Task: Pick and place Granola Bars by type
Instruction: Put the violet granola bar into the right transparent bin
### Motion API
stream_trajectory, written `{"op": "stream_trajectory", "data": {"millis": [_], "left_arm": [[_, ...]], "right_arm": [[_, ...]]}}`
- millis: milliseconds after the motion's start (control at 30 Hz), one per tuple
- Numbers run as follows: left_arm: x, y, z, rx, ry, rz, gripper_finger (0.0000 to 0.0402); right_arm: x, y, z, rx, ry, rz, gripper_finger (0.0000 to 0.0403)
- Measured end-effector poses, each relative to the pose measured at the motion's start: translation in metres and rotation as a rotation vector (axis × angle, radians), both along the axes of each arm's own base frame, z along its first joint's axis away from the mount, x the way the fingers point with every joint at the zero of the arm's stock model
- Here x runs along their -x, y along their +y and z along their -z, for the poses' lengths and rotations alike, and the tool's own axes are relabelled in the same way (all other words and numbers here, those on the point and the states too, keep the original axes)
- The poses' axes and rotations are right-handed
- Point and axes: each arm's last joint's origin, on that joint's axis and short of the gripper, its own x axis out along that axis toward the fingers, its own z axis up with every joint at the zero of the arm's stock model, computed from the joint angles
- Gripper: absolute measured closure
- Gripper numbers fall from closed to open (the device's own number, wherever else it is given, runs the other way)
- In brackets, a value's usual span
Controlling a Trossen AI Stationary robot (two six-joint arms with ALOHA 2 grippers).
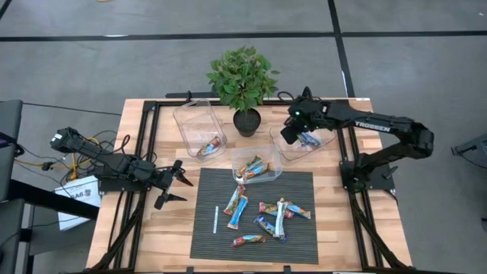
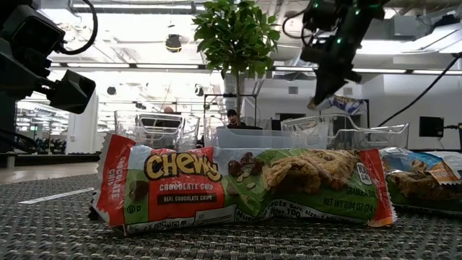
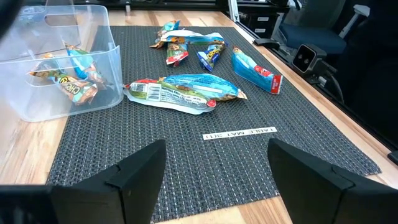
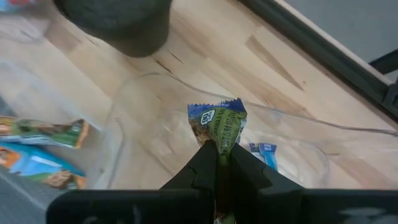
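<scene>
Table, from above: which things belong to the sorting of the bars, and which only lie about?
Job:
- bars loose on the mat
- three clear bins: left, middle, right
- right gripper, shut on a green bar over the right bin
- left gripper, open, waiting by the mat

Lying about:
- plant
- white label
</scene>
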Motion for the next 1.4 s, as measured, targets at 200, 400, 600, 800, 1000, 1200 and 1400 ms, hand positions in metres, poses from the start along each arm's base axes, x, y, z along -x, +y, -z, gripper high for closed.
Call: {"op": "stream_trajectory", "data": {"millis": [200, 400, 600, 800, 1000, 1200, 1400], "left_arm": [[0.0, 0.0, 0.0, 0.0, 0.0, -0.001, 0.0127], [0.0, 0.0, 0.0, 0.0, 0.0, 0.0, 0.0127], [0.0, 0.0, 0.0, 0.0, 0.0, 0.0, 0.0127], [0.0, 0.0, 0.0, 0.0, 0.0, 0.0, 0.0127], [0.0, 0.0, 0.0, 0.0, 0.0, 0.0, 0.0127], [0.0, 0.0, 0.0, 0.0, 0.0, 0.0, 0.0127], [0.0, 0.0, 0.0, 0.0, 0.0, 0.0, 0.0127]], "right_arm": [[0.003, 0.001, 0.03, -0.022, 0.029, 0.009, 0.0389], [0.009, -0.001, 0.047, -0.029, 0.048, 0.017, 0.0388], [0.014, 0.0, 0.063, -0.035, 0.058, 0.004, 0.0387], [0.018, 0.002, 0.078, -0.05, 0.07, -0.008, 0.0386], [0.02, 0.002, 0.08, -0.055, 0.083, -0.004, 0.0381], [0.021, 0.002, 0.081, -0.061, 0.096, -0.003, 0.0346], [0.022, 0.002, 0.08, -0.062, 0.096, -0.004, 0.0335]]}}
